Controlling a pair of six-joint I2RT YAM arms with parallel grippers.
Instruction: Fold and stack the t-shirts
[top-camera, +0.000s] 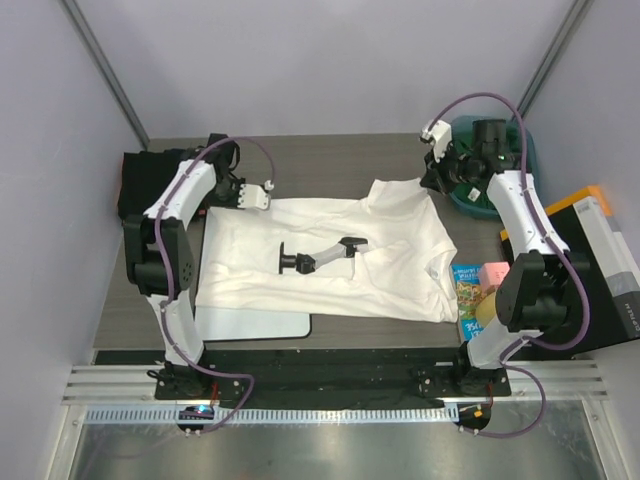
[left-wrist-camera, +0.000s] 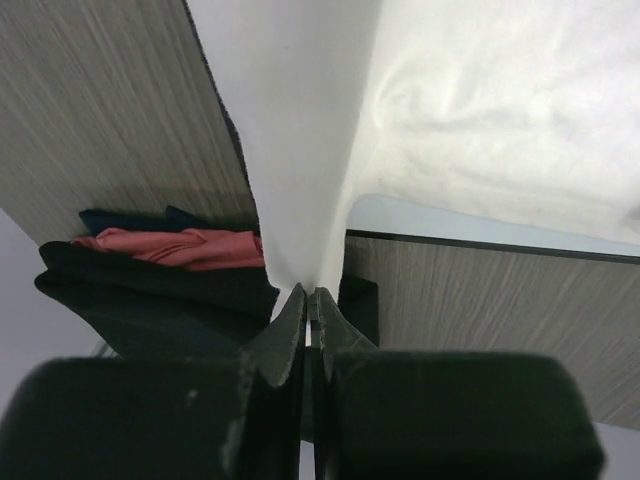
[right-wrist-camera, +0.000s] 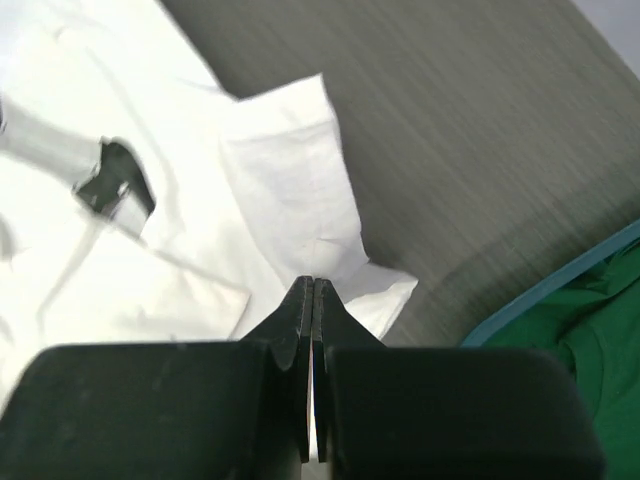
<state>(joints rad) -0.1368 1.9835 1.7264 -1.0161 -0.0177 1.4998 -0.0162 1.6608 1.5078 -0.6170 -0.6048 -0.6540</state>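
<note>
Left gripper (left-wrist-camera: 312, 300) clenches a far edge of the white t-shirt (left-wrist-camera: 300, 140), with the pinkish-red shirt (left-wrist-camera: 170, 248) stacked beyond. Right gripper (right-wrist-camera: 312, 292) pinches its sleeve, near the green shirt (right-wrist-camera: 590, 310). From above, the t-shirt lies spread mid-table over the white board (top-camera: 255, 322). The first fold appears under way, and it calls for both arms to draw the far edge nearward together.

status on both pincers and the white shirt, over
Left pincer shut on white t-shirt, far hem corner. Right pincer shut on its far sleeve. Shirt lies spread over the board. Black shirt pile far left.
</note>
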